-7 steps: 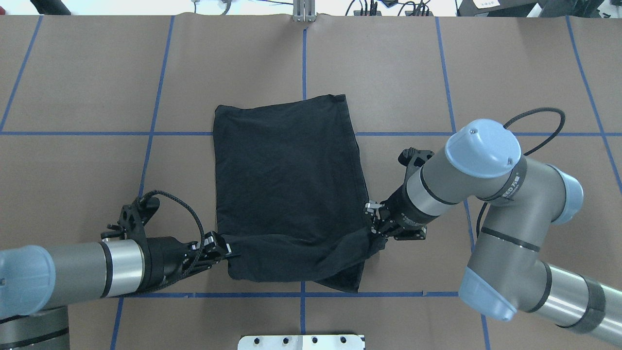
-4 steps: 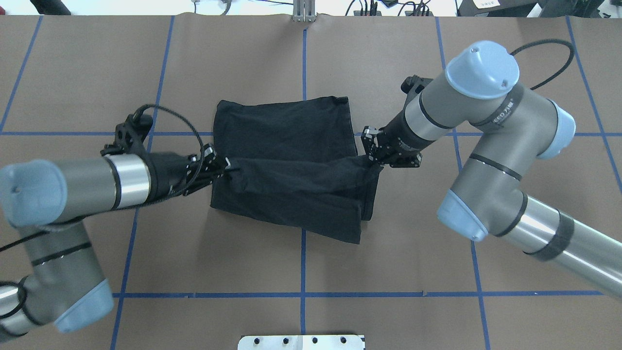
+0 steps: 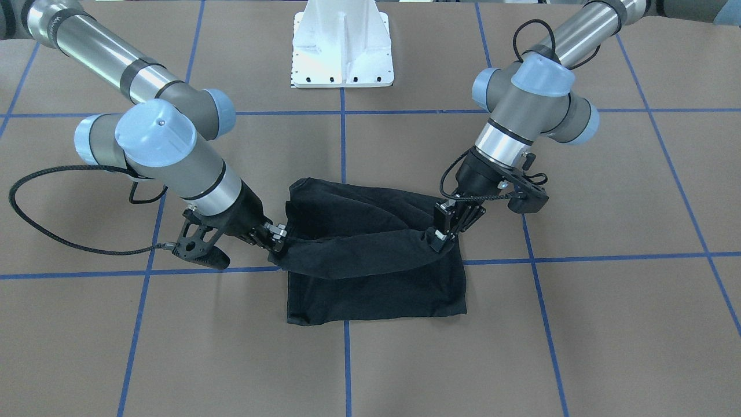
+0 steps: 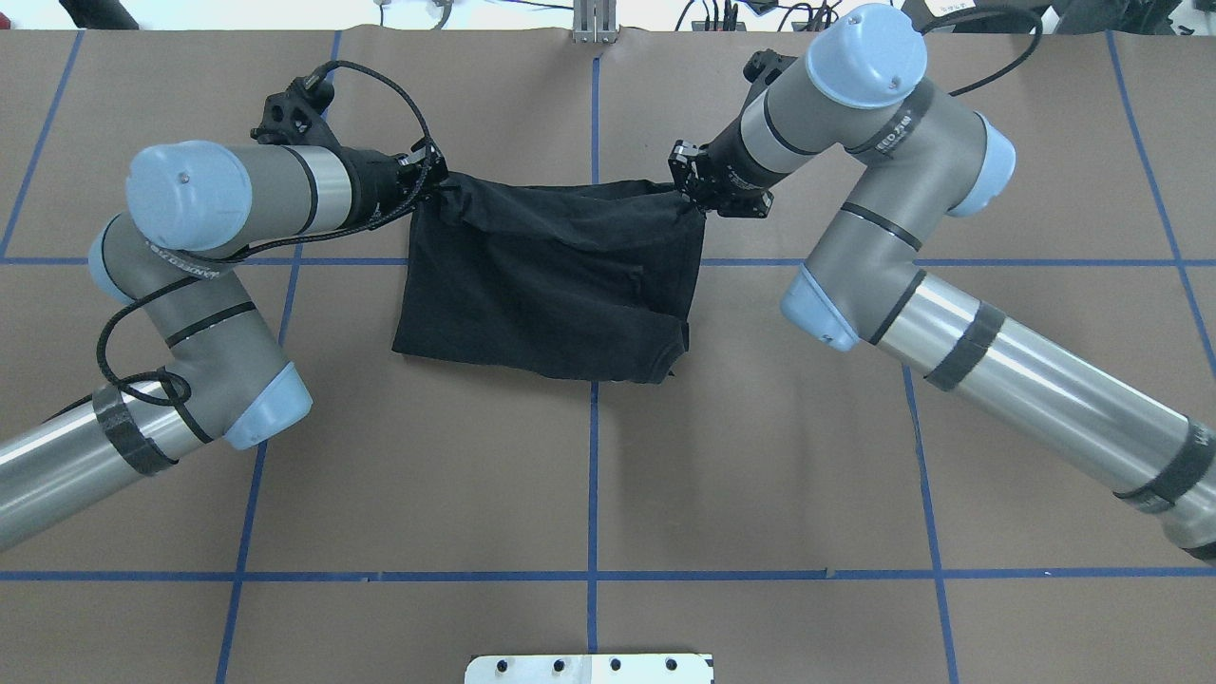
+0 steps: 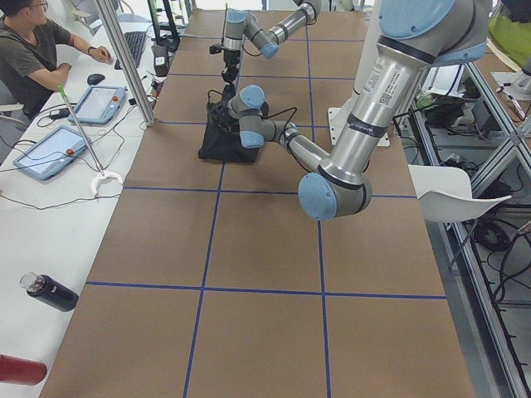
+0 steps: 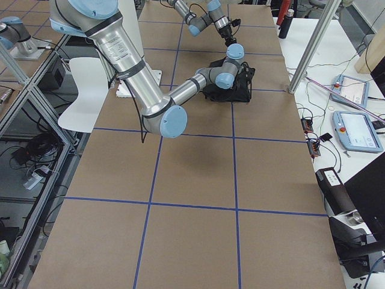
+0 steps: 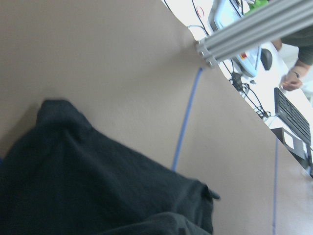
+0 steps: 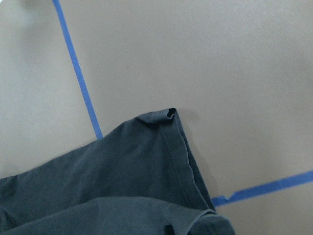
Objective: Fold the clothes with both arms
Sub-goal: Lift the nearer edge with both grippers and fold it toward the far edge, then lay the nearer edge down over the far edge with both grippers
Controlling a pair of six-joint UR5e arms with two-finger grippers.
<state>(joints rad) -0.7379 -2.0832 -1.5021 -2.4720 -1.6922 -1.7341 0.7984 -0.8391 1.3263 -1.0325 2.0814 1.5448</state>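
Note:
The clothes (image 4: 551, 285) are one black T-shirt lying folded on the brown table, plain side up, with no print showing. My left gripper (image 4: 432, 185) is shut on the lifted edge's left corner at the far side. My right gripper (image 4: 689, 185) is shut on the right corner of that same edge. From across the table, the held edge hangs as a sagging roll between the left gripper (image 3: 443, 234) and the right gripper (image 3: 278, 240), above the flat part of the shirt (image 3: 376, 289). Both wrist views show black cloth (image 7: 98, 186) (image 8: 122, 176) over the table.
Blue tape lines (image 4: 594, 475) mark a grid on the table. The white pedestal base (image 3: 341, 52) stands at the robot's side. An aluminium post (image 4: 594, 24) rises at the far edge. A person (image 5: 33, 58) sits at a side desk with tablets (image 5: 50, 149) and bottles.
Both grippers have carried the shirt's near edge away from the robot, over the rest of the cloth, to its far edge. The visible shirt is now about half as deep.

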